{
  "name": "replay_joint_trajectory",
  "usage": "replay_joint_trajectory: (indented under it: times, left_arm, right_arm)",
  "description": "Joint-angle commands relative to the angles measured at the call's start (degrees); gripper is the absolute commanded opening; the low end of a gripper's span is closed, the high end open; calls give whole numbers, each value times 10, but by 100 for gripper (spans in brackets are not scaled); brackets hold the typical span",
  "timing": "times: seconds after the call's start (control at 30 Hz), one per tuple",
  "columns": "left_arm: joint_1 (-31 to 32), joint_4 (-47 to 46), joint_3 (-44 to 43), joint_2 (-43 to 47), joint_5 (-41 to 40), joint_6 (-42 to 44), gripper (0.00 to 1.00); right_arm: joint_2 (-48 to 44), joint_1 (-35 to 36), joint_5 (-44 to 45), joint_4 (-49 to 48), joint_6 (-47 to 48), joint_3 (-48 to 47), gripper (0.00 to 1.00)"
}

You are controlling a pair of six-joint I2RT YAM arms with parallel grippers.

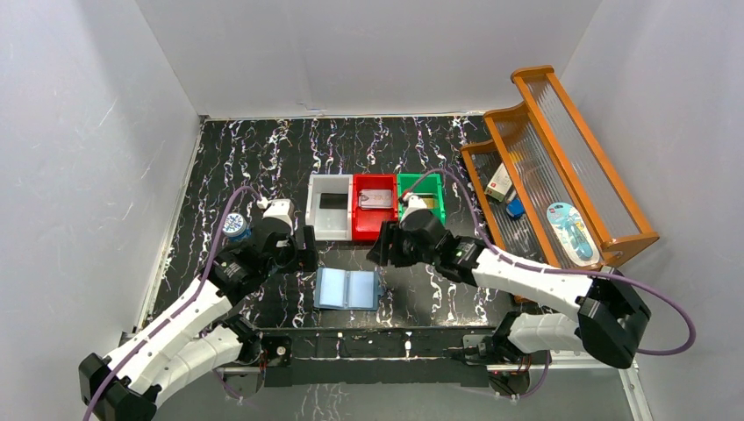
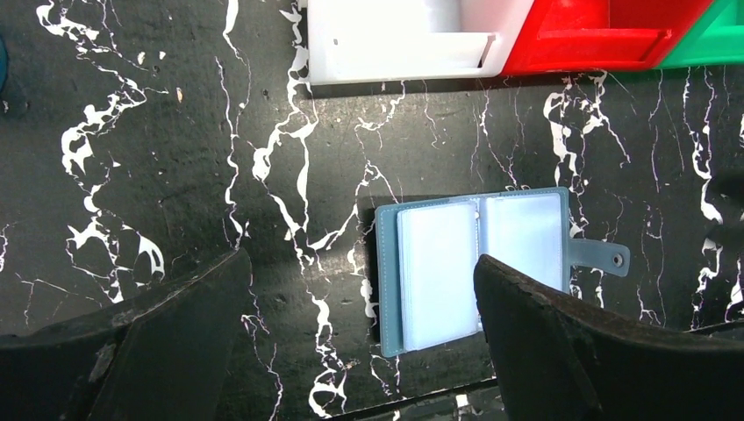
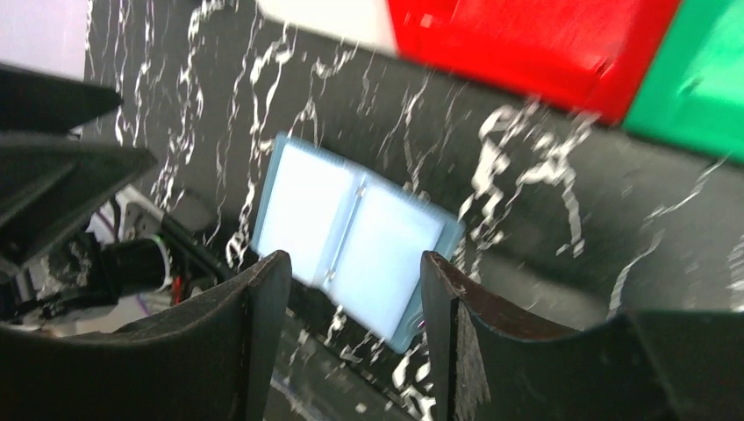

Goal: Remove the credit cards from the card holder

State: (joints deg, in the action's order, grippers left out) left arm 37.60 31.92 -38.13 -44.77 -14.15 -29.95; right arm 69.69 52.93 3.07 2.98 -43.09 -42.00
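Card holder (image 1: pixel 347 288) is seen lying open and flat on the marble table (image 1: pixel 263 158), near its front edge, between the arms. The left gripper (image 2: pixel 360 272) is held wide, with nothing in it. The right gripper (image 3: pixel 355 263) is parted moderately, empty, just beside the wallet. A pale grey card (image 1: pixel 375 199) is seen in the red bin (image 1: pixel 373 231); the dark patch (image 1: pixel 333 200) in the white bin (image 1: pixel 332 231) may be the black card.
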Motion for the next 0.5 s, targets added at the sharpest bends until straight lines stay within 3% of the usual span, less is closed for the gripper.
replay_joint_trajectory:
  times: [0.0, 0.2, 0.47]
  left_arm:
    - [-2, 10, -11, 1, 19, -4, 98]
    - [-3, -8, -2, -13, 57, 5, 98]
    - [-2, 0, -20, -75, 104, 20, 95]
  right_arm:
    - [-8, 74, 61, 2, -114, 3, 63]
    - [79, 197, 248, 149, -169, -94, 63]
    - [237, 239, 317, 250, -229, -211, 65]
